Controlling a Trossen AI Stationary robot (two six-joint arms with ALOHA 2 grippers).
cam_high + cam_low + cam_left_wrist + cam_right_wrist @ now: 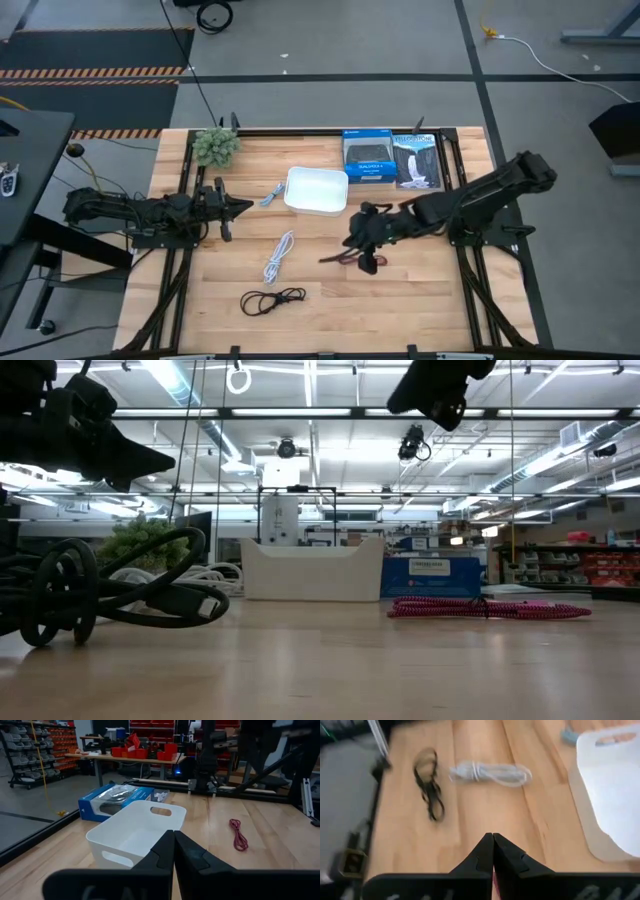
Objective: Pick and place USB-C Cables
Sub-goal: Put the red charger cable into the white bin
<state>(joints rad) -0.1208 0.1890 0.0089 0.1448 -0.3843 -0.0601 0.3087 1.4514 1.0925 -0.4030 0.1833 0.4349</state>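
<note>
Task barely begun, by the look of it: white tray empty, nothing placed yet. All 4 cables out on the bench: grey cable just beside the tray, white cable mid-bench, black cable nearer the front edge, dark red cable right under the right claw. Right claw pinched closed, empty, above that cable. Left claw waiting near the plant, fingers together, holding nothing.
</note>
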